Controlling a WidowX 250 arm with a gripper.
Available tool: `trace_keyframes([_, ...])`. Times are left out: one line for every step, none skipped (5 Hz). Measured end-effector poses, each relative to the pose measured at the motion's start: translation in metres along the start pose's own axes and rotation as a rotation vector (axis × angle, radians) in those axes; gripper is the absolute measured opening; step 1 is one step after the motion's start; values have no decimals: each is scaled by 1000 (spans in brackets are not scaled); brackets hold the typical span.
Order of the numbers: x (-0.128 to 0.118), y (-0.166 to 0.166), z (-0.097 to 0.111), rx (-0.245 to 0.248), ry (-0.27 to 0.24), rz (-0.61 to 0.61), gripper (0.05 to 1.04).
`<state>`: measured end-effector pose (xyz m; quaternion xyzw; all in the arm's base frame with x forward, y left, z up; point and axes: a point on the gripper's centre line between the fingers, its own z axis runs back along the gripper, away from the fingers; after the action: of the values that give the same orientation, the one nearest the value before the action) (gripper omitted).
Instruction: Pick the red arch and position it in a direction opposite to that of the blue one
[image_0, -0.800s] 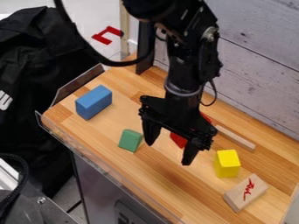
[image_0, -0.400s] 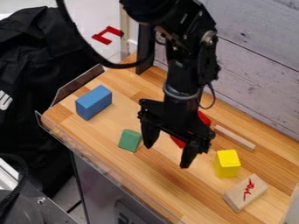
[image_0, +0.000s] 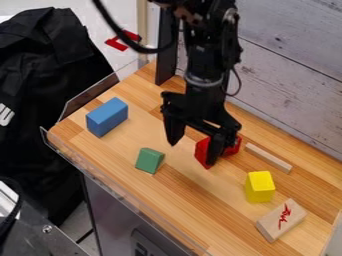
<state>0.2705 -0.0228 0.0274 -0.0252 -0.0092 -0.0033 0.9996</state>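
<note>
Red arch (image_0: 201, 152), blue block (image_0: 105, 118), green block (image_0: 148, 160), yellow cube (image_0: 260, 188), tan block (image_0: 270, 227) – red squiggle (image_0: 284, 213) on it

Wooden tabletop (image_0: 177, 200) brightly, fairly evenly lit. Upper faces of blue block (image_0: 107, 116), near tabletop's left corner, and yellow block (image_0: 259, 187) are lit more strongly than their sides; light received from above. Shadows softly cast. Folds of black fabric (image_0: 50, 65) largely sunk in darkness. Small pale highlights caught along black robot arm (image_0: 207, 55).

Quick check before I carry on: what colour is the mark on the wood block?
The mark is red, on a pale block; best seen in the camera view.
</note>
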Motion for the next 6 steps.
trace_keyframes([11,5,-6,19,34,-115,999])
trace_keyframes([22,3,-8,44,40,-200,999])
trace_keyframes([29,-6,-5,59,24,-276,999])
trace_keyframes([32,-10,-3,60,14,-290,999])
trace_keyframes([32,-16,-8,17,20,-276,999])
trace_keyframes([38,-14,-28,3,64,-258,999])
